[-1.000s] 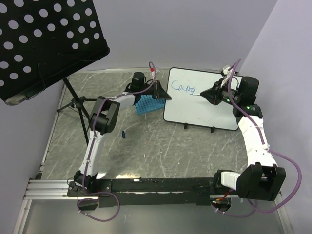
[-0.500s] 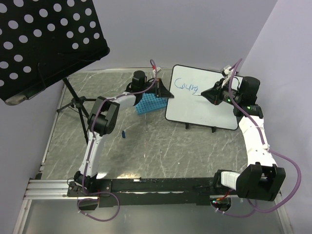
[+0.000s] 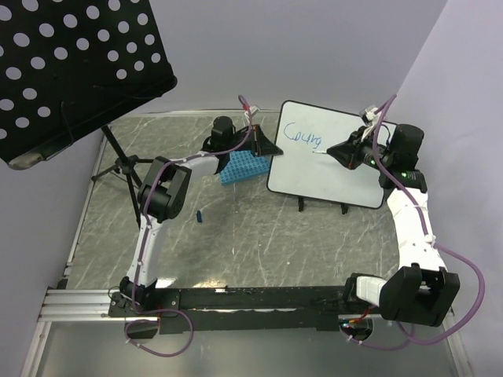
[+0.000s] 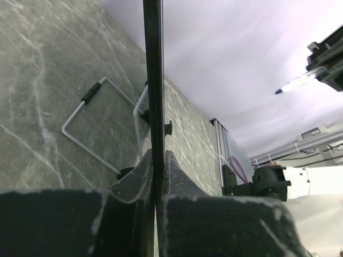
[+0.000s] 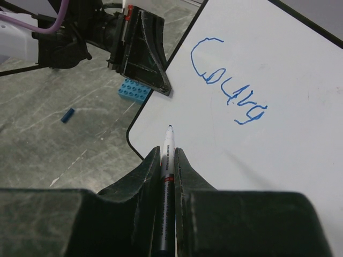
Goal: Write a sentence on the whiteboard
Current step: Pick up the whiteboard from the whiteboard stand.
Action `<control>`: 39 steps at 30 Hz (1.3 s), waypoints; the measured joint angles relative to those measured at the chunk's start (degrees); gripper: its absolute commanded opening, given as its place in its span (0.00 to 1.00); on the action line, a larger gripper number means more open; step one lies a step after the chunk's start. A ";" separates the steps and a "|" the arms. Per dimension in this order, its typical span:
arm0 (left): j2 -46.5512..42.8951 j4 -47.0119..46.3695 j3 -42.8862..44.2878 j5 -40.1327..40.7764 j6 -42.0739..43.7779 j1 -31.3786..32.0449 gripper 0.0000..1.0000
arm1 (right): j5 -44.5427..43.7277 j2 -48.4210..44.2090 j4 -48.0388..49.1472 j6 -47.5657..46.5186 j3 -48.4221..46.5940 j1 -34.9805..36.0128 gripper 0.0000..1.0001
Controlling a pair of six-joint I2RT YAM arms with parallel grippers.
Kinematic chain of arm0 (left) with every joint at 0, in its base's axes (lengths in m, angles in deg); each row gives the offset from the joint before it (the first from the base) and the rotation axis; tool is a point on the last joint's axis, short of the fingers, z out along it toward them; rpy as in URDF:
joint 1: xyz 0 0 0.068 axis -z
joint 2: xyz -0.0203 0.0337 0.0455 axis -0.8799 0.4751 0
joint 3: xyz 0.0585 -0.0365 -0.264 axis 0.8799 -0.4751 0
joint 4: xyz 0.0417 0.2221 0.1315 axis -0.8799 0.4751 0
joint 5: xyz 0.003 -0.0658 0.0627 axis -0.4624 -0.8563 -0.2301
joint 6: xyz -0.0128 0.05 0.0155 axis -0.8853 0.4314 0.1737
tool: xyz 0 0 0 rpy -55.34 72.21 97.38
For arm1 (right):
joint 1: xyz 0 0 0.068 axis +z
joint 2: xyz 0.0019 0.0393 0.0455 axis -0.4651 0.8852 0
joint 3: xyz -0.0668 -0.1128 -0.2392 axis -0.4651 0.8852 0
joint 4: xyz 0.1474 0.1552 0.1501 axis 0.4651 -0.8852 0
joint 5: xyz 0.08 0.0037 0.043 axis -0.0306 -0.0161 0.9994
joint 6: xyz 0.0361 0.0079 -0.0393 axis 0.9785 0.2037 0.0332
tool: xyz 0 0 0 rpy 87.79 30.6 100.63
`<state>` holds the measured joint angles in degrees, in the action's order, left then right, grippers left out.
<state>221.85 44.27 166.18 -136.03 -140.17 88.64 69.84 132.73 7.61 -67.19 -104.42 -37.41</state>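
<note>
Here the right gripper (image 3: 336, 149), clamped on the marker (image 5: 168, 152), should touch down lightly just past the blue writing (image 5: 228, 80) (unfinished so far). The left gripper (image 3: 264, 146) pinches the left edge of the whiteboard (image 3: 338, 179), which stands propped at the back right of the table (image 3: 236, 236), and should brace it firmly.

whiteboard (image 3: 338, 169) shifted right & back, L tool (image 3: 270, 149) w/ it

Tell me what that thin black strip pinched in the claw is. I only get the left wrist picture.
Observer: From above, it is the left edge of the whiteboard; the left claw clamps it.
Operator: Anything written on it?
Observer: Yes. The right wrist view shows blue writing, one cursive word beginning "Cou".
Operator: Who writes it?
Observer: The right claw grips a marker, tip pointing at the board.
</note>
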 measured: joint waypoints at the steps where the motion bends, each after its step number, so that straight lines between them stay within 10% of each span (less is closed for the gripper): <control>1: 0.00 -0.02 -0.09 0.42 0.00 0.00 0.01 | 0.11 -0.17 0.02 0.02 0.04 -0.09 0.00; 39: -28.04 10.54 -23.15 27.98 13.88 7.98 0.01 | 3.23 -0.94 0.04 0.87 0.42 -1.22 0.00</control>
<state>193.81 54.81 143.03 -108.05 -126.29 96.61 73.07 131.79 7.65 -66.32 -104.01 -38.64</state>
